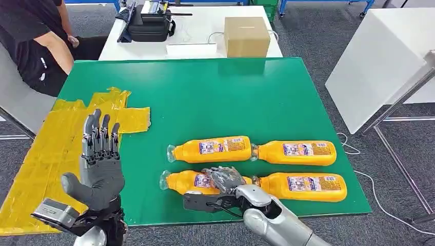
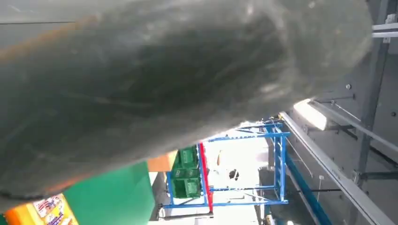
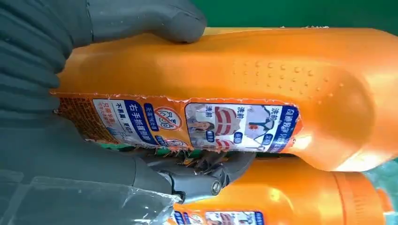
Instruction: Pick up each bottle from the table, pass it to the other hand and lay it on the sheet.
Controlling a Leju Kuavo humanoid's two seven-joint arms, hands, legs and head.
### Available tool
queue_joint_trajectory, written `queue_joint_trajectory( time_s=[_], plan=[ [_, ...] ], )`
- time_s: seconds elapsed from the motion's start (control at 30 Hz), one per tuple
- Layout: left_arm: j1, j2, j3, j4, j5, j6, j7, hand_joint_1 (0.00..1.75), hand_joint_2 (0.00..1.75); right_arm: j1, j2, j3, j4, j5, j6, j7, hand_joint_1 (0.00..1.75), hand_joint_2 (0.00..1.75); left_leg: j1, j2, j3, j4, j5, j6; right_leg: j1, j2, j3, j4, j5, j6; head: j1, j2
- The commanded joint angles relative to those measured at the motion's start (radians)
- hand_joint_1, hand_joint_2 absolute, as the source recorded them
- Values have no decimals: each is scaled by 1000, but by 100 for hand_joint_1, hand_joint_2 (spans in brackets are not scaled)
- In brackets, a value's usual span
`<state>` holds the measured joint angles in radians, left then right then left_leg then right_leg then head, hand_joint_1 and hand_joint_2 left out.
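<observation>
Four bottles on green table [image 1: 205,92], none on yellow sheet [image 1: 46,154] at 9 o'clock | right hand [image 1: 225,179] grasps near-left bottle [image 1: 190,181] at 6 o'clock | left hand [image 1: 100,164] released, raised, waiting.

Four orange bottles [image 1: 210,149], one yellow sheet [image 1: 51,154], one cardboard box [image 1: 246,36]

Four bottles [image 1: 210,149] right of sheet [image 1: 56,148] on table [image 1: 205,97].
</observation>
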<state>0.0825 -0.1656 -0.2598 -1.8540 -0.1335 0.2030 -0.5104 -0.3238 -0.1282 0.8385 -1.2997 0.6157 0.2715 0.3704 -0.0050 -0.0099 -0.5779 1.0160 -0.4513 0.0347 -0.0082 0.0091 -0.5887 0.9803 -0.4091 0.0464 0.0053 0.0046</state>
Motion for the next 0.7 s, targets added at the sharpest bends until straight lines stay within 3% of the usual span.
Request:
queue_joint_trajectory(
  time_s=[0.03,0.17,0.27,0.3,0.37,0.53,0.7],
  plan=[
    [21,-5,19,21,-12,42,51,0,0,214,67,-218,-171,-72,-294,-80,175,175,1,-3,2,-2,0,-2,1,-4,3,-2,-1,-1,0,0],
    [21,-5,19,21,-12,42,51,0,0,214,67,-218,-171,-72,-294,-80,175,175,1,-3,2,-2,0,-2,1,-4,3,-2,-1,-1,0,0],
    [41,-24,31,21,12,46,70,0,0,280,91,-260,-273,-37,-411,-164,175,175,2,-3,3,-2,-1,-3,2,-5,4,-3,-2,-2,0,0],
    [65,2,23,51,351,-41,170,0,175,434,169,-336,-536,-88,-722,-513,175,175,1,-4,1,-1,-2,-2,1,-5,3,-1,-3,-1,0,0],
    [64,11,14,63,375,-55,178,0,175,430,168,-337,-523,-100,-732,-536,175,175,1,0,-5,0,-3,-3,1,-1,-4,2,-3,-2,1,0],
    [50,50,-42,97,444,-155,213,0,175,369,161,-316,-453,-103,-705,-549,175,175,2,3,-2,-2,-2,-3,1,1,-2,-2,-2,-3,0,0],
    [38,64,-68,104,433,-193,219,0,175,293,153,-268,-370,-57,-614,-494,175,175,1,2,-4,-2,-2,-3,1,0,-4,-1,-1,-3,0,0]
  ],
)
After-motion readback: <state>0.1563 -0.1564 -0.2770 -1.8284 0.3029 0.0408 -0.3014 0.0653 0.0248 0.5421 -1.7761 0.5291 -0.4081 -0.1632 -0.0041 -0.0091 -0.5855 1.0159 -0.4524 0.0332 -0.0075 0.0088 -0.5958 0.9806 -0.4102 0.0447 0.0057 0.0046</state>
